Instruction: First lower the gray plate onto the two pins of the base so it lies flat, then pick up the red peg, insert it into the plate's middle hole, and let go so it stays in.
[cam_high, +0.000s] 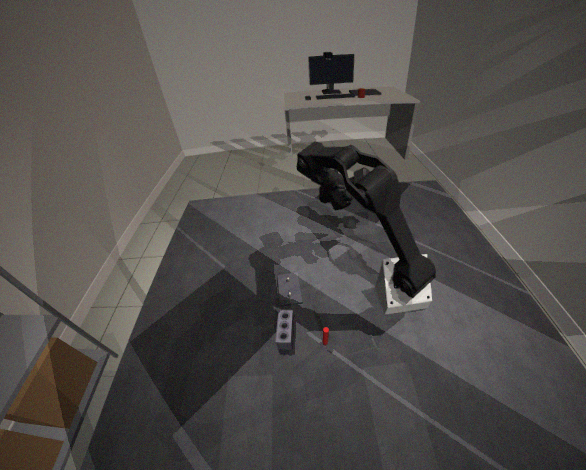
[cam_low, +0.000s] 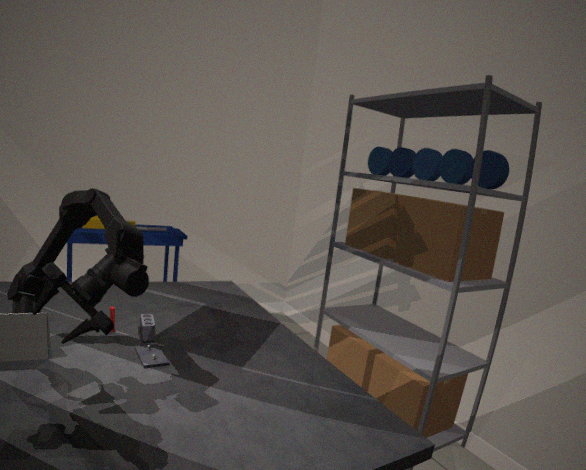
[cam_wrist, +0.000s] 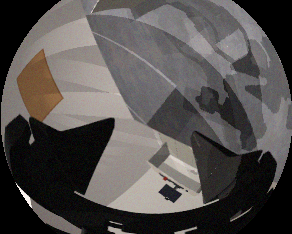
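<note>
The gray plate (cam_high: 284, 344) (cam_low: 148, 332) is a thick bar with three holes facing up. It is off the base, beside its near end in the top view. The dark flat base (cam_high: 282, 288) (cam_low: 144, 357) lies on the table with its two small pins upright and bare. The red peg (cam_high: 325, 336) (cam_low: 112, 320) stands upright beside the plate, apart from it. My gripper (cam_wrist: 155, 129) is open and empty, with its fingers wide apart in the wrist view. In the top view it is raised, beyond the base and away from plate and peg. The wrist view shows none of these parts.
The white mounting block (cam_high: 407, 306) (cam_low: 22, 337) carries the arm at one side of the dark table (cam_high: 320, 415) (cam_low: 280, 415). Beyond the table are a desk (cam_high: 345, 104) with a monitor (cam_high: 331, 69), a shelf rack (cam_low: 415, 182) and a blue table (cam_low: 162, 237).
</note>
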